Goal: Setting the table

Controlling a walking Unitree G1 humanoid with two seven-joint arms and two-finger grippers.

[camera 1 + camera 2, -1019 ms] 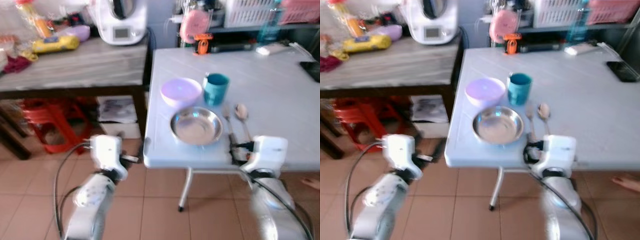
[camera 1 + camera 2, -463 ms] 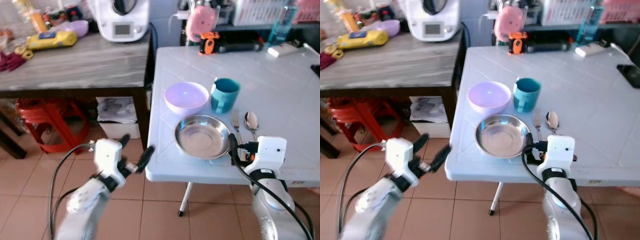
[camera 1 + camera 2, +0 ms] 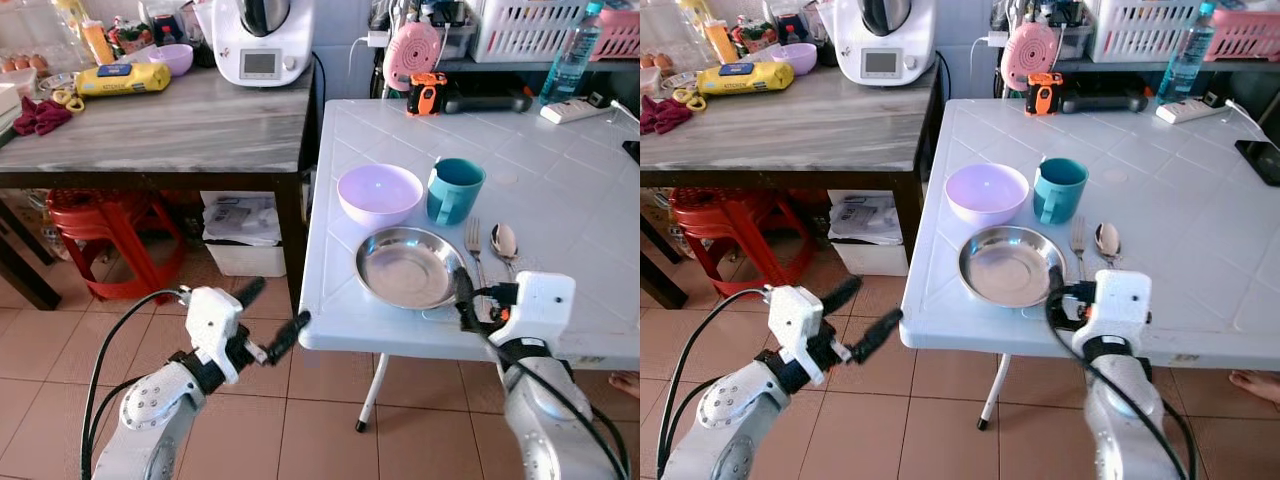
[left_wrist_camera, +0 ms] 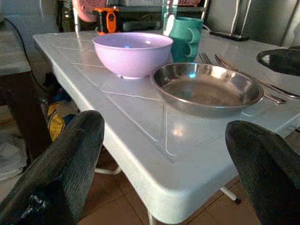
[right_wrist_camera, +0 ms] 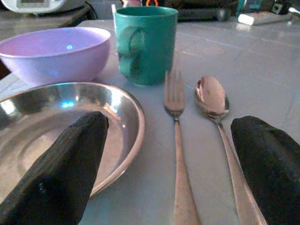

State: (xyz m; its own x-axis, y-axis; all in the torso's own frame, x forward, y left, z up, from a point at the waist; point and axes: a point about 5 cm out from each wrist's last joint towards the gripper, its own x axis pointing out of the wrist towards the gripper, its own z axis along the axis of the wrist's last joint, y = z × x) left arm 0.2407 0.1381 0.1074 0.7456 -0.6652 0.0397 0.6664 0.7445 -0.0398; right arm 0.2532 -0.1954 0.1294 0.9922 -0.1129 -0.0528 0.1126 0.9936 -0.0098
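On the white table [image 3: 560, 170] a steel plate [image 3: 408, 266] lies near the front edge. Behind it stand a purple bowl [image 3: 379, 194] and a teal mug [image 3: 454, 190]. A fork [image 3: 474, 250] and a spoon [image 3: 503, 243] lie side by side right of the plate. My right gripper [image 3: 478, 300] is open at the front edge, with one finger [image 5: 65, 164] over the plate's rim and the other finger [image 5: 272, 159] beyond the spoon, and the handles of the fork [image 5: 178, 154] and spoon [image 5: 213, 101] between them. My left gripper [image 3: 275, 307] is open and empty, low beside the table's front left corner.
A wooden side table [image 3: 150, 120] stands to the left with a white appliance [image 3: 262, 40] and clutter on it, and a red stool [image 3: 110, 235] beneath. An orange tool [image 3: 428, 92], a basket [image 3: 520, 25] and a bottle [image 3: 566, 65] are at the table's far edge. A person's foot [image 3: 625, 383] is on the tiled floor at right.
The whole view has shifted and sharpened as the camera moved. My left gripper's fingers have turned beside the table's front left corner. The right gripper stays by the plate.
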